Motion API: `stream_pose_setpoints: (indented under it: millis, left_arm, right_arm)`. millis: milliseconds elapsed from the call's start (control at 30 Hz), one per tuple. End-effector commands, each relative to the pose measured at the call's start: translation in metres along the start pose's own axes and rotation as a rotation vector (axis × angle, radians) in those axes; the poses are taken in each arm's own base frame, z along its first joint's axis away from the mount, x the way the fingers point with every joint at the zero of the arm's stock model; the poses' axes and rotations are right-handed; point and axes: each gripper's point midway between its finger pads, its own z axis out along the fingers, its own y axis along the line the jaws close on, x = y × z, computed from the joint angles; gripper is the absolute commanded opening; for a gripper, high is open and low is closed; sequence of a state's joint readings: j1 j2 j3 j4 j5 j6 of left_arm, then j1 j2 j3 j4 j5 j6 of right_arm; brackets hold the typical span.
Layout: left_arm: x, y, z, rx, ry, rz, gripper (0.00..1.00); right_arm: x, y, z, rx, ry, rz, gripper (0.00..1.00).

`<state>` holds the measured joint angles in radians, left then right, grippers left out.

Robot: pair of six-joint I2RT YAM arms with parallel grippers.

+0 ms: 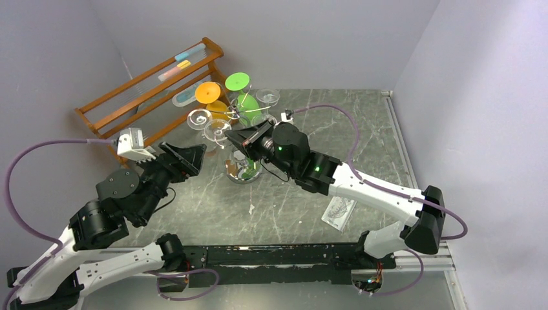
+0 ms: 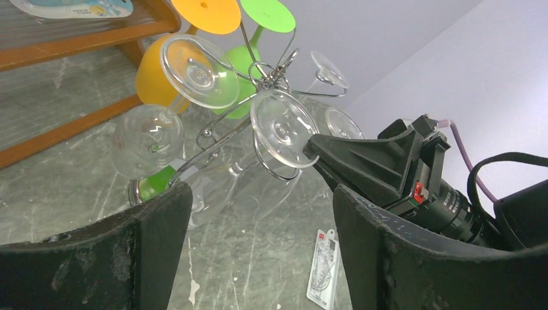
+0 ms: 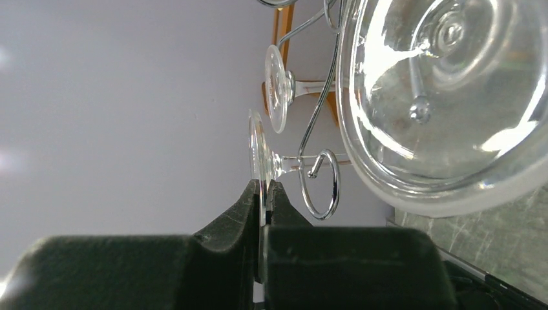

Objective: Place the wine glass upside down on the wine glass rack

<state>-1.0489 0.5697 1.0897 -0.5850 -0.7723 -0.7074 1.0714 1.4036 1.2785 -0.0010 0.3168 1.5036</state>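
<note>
Clear stemmed wine glass (image 2: pixel 284 129), inverted, stem in spiral hook of silver chrome wire wine glass rack (image 2: pixel 274 70); right gripper (image 3: pixel 265 192) pinches its round foot. Left gripper (image 2: pixel 258 194) spread, apart.

Wine glass (image 2: pixel 282 127): clear, upside down, foot uppermost and tilted, bowl hanging below. Foot rim pinched edge-on in right pincer (image 3: pixel 263 194). Stem right at a curled hook of wine glass rack (image 1: pixel 240 173) (seated or not, cannot tell). Rack: silver chrome wire, spiral arms branching off a central stem, round shiny base, upright on counter (image 1: pixel 388 148), toward the back.
</note>
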Motion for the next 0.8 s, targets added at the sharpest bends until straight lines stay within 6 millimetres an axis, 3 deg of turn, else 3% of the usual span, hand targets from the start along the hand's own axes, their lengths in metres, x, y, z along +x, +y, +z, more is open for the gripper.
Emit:
stream_pose_setpoints:
  millis: [0,233,600,767]
  left_arm:
    - [-0.019,0.004,-0.007,-0.021,-0.038,0.002,0.84]
    - [-0.027,0.007,-0.011,-0.032,-0.053,0.009,0.85]
    - [-0.031,0.015,-0.014,-0.054,-0.065,0.005,0.85]
    - [-0.030,0.010,-0.014,-0.028,-0.058,0.061,0.86]
  right_arm:
    - [-0.004,0.018,-0.014,-0.064,0.016,0.002,0.00]
    - [-0.014,0.011,-0.025,-0.044,-0.017,-0.018,0.00]
    - [-0.014,-0.002,-0.021,-0.018,-0.011,-0.027,0.00]
    - [-0.020,-0.018,-0.023,0.035,-0.041,-0.040,0.02]
